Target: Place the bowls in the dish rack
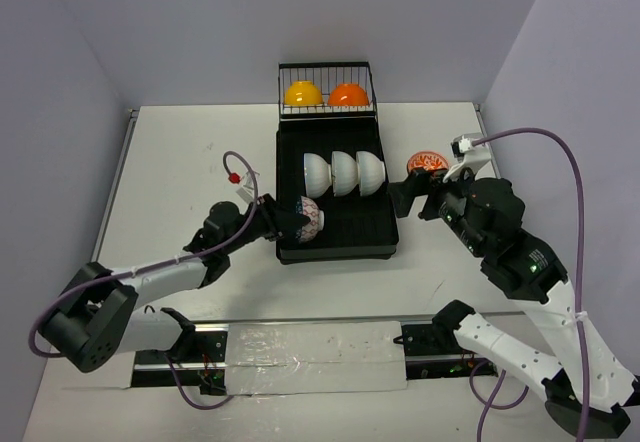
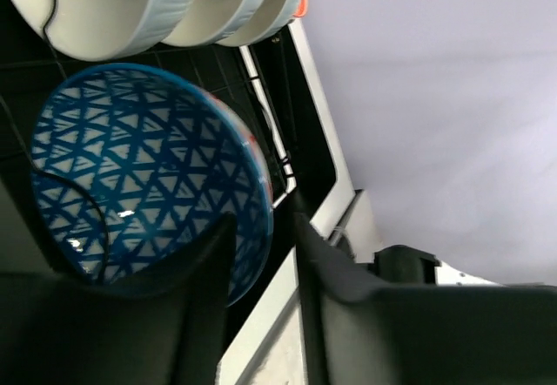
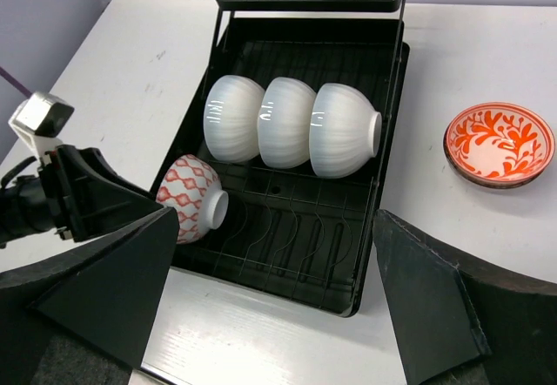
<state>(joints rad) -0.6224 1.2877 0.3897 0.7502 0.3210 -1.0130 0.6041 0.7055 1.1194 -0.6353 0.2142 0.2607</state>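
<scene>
One bowl, top view: patterned bowl [image 1: 308,219] lies sideways in the near left corner of the dish rack [image 1: 350,237], mouth toward the left jaws.
Left wrist: left jaws sit either side of its rim; gripping or not, cannot tell.
Right wrist: right jaws wide apart; loose bowl [image 3: 499,144] sits mouth up on the tabletop [image 3: 452,193], ahead-right.

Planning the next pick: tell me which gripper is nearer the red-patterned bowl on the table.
Right. The right gripper is well above the table but nearer the bowl; the left gripper is across the dish rack.
</scene>
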